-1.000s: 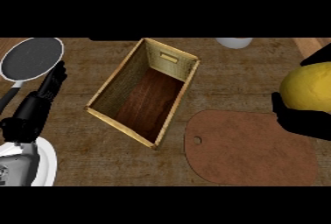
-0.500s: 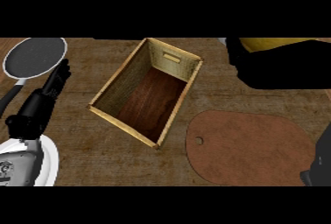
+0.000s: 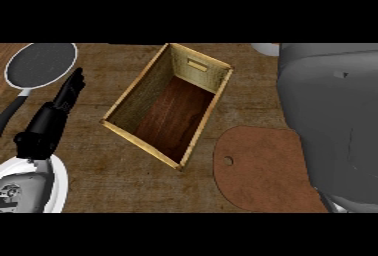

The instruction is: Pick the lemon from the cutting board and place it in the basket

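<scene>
Swung in since half a second ago, the smooth grey right forearm (image 3: 328,125) now blankets the view's right side, overlapping the edge of the round brown cutting board (image 3: 258,175) with its small hole. The right hand and the yellow lemon it carried earlier are out of sight, so its grasp cannot be told. The rectangular pale-wood basket (image 3: 140,105), dark-floored and slot-handled, sits angled at centre, just beside the board. The left hand (image 3: 65,97) rests straight-fingered at left near a dark frying pan (image 3: 40,62).
</scene>
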`<action>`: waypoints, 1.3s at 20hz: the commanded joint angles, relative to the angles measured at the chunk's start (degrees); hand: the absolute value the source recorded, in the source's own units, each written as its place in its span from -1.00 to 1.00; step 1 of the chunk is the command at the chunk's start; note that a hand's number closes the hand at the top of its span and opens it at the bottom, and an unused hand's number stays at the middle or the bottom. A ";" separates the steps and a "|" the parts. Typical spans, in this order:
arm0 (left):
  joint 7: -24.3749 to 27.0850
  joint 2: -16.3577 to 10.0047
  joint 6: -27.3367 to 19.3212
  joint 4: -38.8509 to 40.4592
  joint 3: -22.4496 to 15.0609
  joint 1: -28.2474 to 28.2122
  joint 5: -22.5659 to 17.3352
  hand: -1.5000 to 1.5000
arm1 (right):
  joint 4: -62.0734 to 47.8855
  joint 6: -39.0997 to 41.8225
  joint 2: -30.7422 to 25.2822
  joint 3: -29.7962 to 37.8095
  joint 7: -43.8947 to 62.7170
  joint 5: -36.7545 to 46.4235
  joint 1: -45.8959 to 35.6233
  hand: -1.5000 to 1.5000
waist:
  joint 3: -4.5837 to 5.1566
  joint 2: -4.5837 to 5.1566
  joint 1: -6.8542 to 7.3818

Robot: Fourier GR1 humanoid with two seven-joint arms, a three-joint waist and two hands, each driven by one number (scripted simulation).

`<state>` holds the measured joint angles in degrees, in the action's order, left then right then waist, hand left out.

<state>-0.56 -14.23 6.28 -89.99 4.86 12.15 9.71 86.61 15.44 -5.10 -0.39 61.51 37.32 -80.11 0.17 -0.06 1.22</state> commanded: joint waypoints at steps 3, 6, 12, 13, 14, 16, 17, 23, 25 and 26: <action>-1.87 -1.70 1.52 -0.19 1.74 1.51 -1.41 0.00 | -13.30 0.80 4.78 2.45 6.51 -1.00 -7.34 1.00 | -0.08 -0.02 -0.22; -0.26 -0.20 -0.02 -1.50 0.17 -0.14 0.39 0.00 | -19.17 -1.55 5.00 0.86 7.06 -2.49 -8.68 1.00 | -0.06 0.01 0.33; 0.39 -0.22 0.47 -0.14 1.12 -1.42 -0.49 0.00 | -25.52 5.42 4.29 -1.23 7.38 -0.75 -8.17 1.00 | -0.09 -0.24 -0.85; 0.58 -0.06 0.15 1.04 1.02 -0.35 -0.12 0.00 | -27.76 5.47 5.06 -2.32 9.34 0.06 -10.67 1.00 | -0.03 -0.19 -0.82; 0.20 -1.82 1.74 -0.51 2.02 -0.33 -1.23 0.00 | -30.02 7.06 2.90 -0.99 7.00 -0.40 -10.66 1.00 | -0.07 -0.12 -0.47; -1.82 -0.28 -0.64 -0.40 1.44 1.04 0.21 0.00 | -29.66 8.77 3.76 -3.49 7.78 0.78 -10.58 1.00 | -0.12 -0.33 -1.28; 0.70 -1.18 0.76 -0.05 1.94 -0.64 -0.56 0.00 | -29.98 9.71 3.16 -3.08 7.34 0.28 -10.50 1.00 | -0.11 -0.30 -1.16; 2.12 1.32 -1.03 -0.36 0.23 -2.93 1.06 0.00 | -31.46 12.20 4.98 -1.28 7.42 -2.72 -11.82 -1.00 | -0.14 -0.33 -1.14; 2.21 -0.40 0.15 -1.32 1.13 -3.42 0.72 0.00 | -32.63 12.16 4.94 1.24 6.25 -5.00 -11.58 -1.00 | -0.15 -0.27 -0.87; -0.36 -0.28 1.20 1.16 2.05 0.78 -1.37 0.00 | -33.94 8.79 5.03 -2.11 3.48 -5.37 -9.35 -1.00 | -0.12 -0.01 -0.77</action>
<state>0.73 -14.44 6.77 -89.84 6.20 10.63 9.56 54.39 22.79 -1.20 -1.79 59.31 34.34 -89.92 0.05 -0.26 0.25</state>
